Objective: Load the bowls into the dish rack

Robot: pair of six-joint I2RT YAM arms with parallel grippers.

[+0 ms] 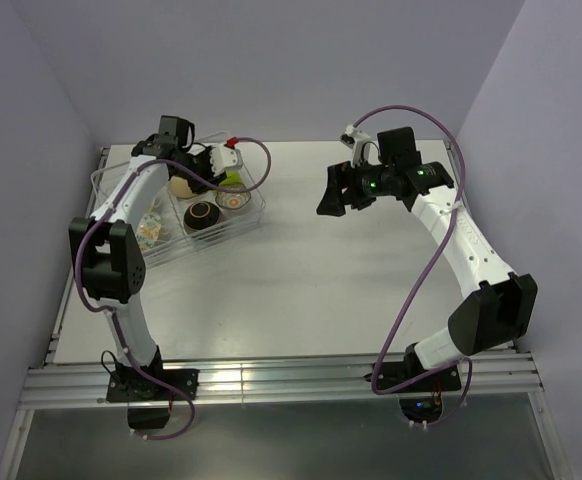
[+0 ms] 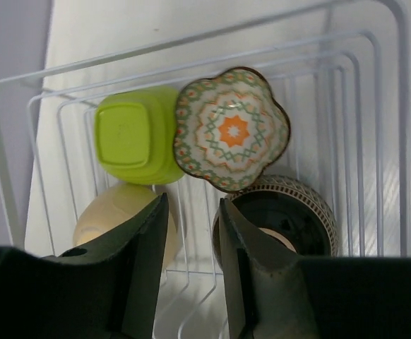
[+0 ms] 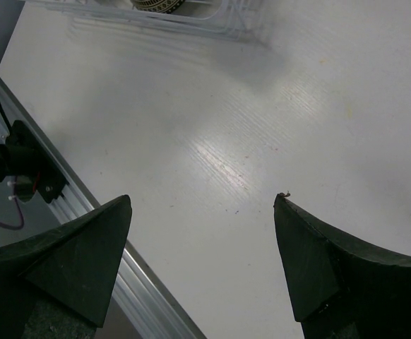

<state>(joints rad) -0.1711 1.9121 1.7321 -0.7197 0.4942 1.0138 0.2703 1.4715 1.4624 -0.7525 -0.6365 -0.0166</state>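
Observation:
The dish rack (image 1: 211, 240) stands at the table's back left with several bowls in it. In the left wrist view I see the lime-green bowl (image 2: 133, 134) upside down, the scalloped patterned bowl (image 2: 231, 129) beside it, the dark brown bowl (image 2: 283, 219) and the tan-orange bowl (image 2: 114, 215). A white flowered bowl (image 1: 151, 232) lies at the rack's near end. My left gripper (image 2: 191, 212) hovers over the rack (image 2: 401, 141), narrowly open and empty, between the tan and dark bowls. My right gripper (image 3: 202, 201) is wide open and empty above bare table.
The rack's corner (image 3: 191, 21) and the dark bowl (image 3: 156, 6) show at the top of the right wrist view. A metal rail (image 1: 271, 380) runs along the table's near edge. Walls close in at left, back and right.

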